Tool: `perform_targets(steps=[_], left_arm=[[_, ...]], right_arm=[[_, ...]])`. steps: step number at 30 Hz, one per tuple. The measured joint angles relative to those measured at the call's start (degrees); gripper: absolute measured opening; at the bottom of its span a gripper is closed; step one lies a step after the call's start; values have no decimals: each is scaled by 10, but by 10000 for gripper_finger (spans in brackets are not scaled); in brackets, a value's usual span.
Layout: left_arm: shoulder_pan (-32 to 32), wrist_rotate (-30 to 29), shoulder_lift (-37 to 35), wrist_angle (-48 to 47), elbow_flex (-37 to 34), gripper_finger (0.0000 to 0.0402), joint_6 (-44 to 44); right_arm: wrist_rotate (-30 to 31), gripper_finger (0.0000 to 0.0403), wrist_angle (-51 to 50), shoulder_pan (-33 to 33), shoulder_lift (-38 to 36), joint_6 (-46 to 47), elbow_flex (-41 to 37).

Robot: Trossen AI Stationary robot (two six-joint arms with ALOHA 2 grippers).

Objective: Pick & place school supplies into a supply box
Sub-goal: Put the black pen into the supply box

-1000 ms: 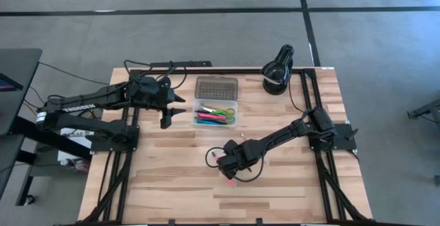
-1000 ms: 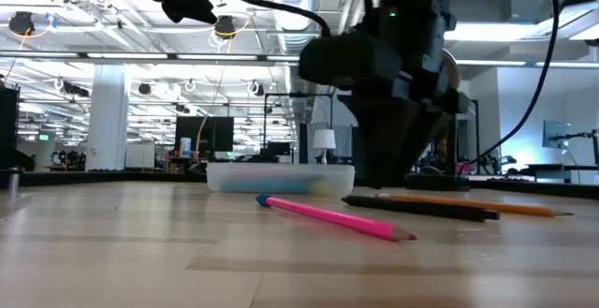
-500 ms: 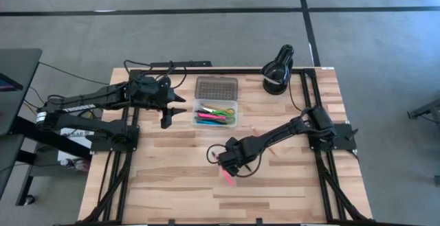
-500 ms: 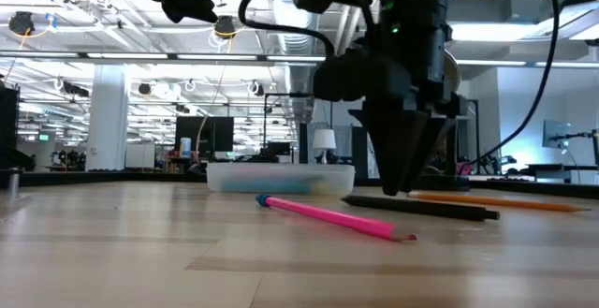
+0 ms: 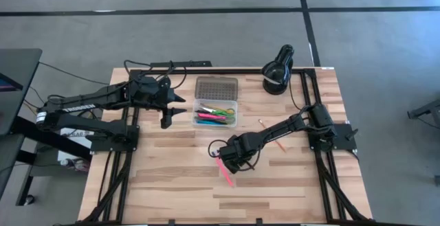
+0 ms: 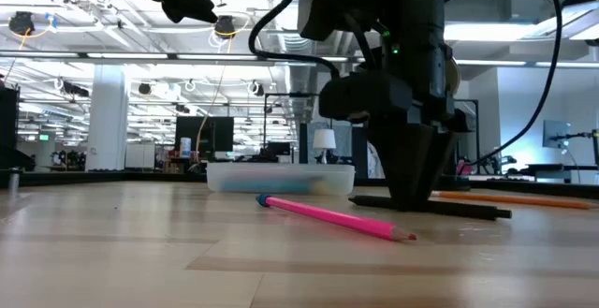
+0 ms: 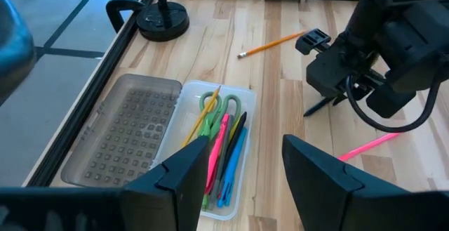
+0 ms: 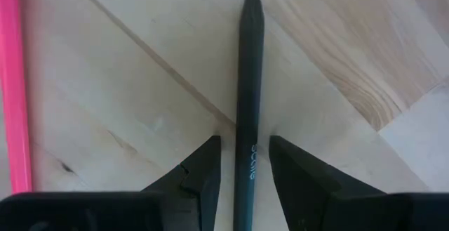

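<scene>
A black pen lies flat on the wooden table. My right gripper points straight down over it, open, one finger on each side of the pen and a sliver of table between each finger and the pen. The fingertips reach down to the tabletop. Flat on the table lie a pink pencil beside that gripper and an orange pencil toward the right. The clear supply box holds pens and green scissors; its grey lid lies open behind it. My left gripper hangs open in the air left of the box.
A black desk lamp stands at the far right corner. Black frame rails run along the table's left and right edges. Bare wood spreads across the near half of the table.
My right gripper has sunk toward the table and shifted a little toward the far edge, tipping more upright; its fingertips now stand at the tabletop astride the black pen. The orange pencil, hidden under the arm before, now shows. It has rolled to the right and toward the far edge; the pink pencil lies as it did.
</scene>
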Motion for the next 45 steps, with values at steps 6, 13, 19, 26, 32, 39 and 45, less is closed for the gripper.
perform_targets(steps=[6, 13, 19, 26, 32, 39, 45], left_arm=[[0, 0, 2, 0, 0, 177, 1], [0, 0, 2, 1, 0, 177, 6], [0, 0, 2, 1, 0, 177, 13], [0, -1, 2, 1, 0, 177, 16], [0, -2, 2, 1, 0, 177, 18], [0, -6, 2, 1, 0, 177, 18], [0, -6, 2, 1, 0, 177, 18]], right_arm=[[-2, 102, -1, 0, 1, 4, 0], [-13, 46, -5, 0, 1, 2, -1], [-16, 9, 1, 1, 1, -9, -2], [-17, 11, 4, 1, 2, -17, -2], [-18, 7, 6, 1, 0, -24, -2], [-10, 3, 20, 2, -11, -87, 18], [5, 2, 23, -12, -42, -140, 35]])
